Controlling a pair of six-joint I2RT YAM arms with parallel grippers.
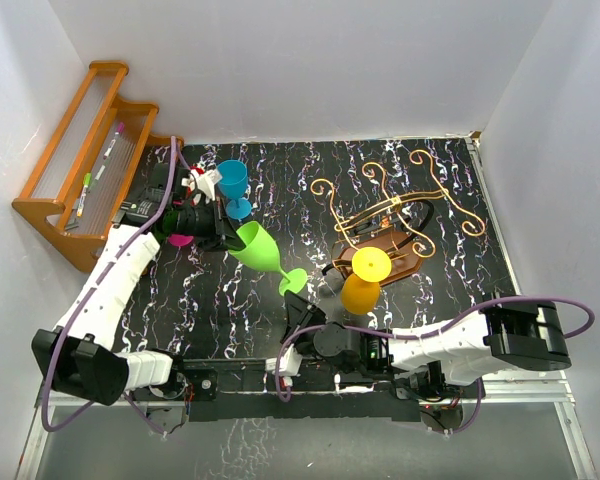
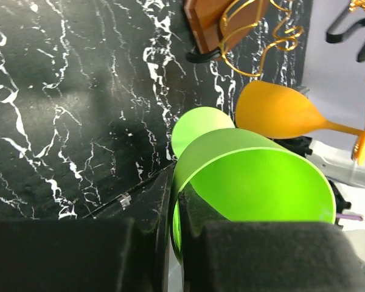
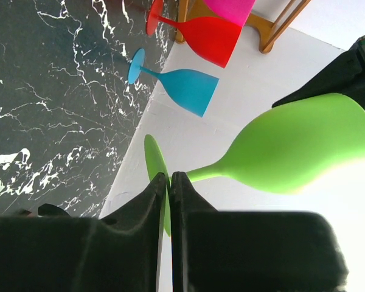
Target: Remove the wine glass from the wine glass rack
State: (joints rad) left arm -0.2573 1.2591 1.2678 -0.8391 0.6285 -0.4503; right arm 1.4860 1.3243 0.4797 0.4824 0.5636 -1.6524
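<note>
A green wine glass (image 1: 260, 248) is held on its side above the table, left of the rack. My left gripper (image 1: 225, 232) is shut on the rim of its bowl (image 2: 255, 182), one finger inside and one outside. My right gripper (image 1: 298, 305) is shut on the edge of its foot (image 3: 153, 164). The gold wire rack (image 1: 400, 205) stands on its dark brown base (image 1: 392, 250) at the right. An orange wine glass (image 1: 363, 288) hangs at the rack's near end and also shows in the left wrist view (image 2: 280, 112).
An orange-brown stepped shelf (image 1: 80, 180) with pens stands at the far left. A blue glass (image 1: 232, 180) and a pink glass (image 1: 180, 240) sit by my left arm; blue (image 3: 185, 88) and red (image 3: 210, 36) glasses show in the right wrist view.
</note>
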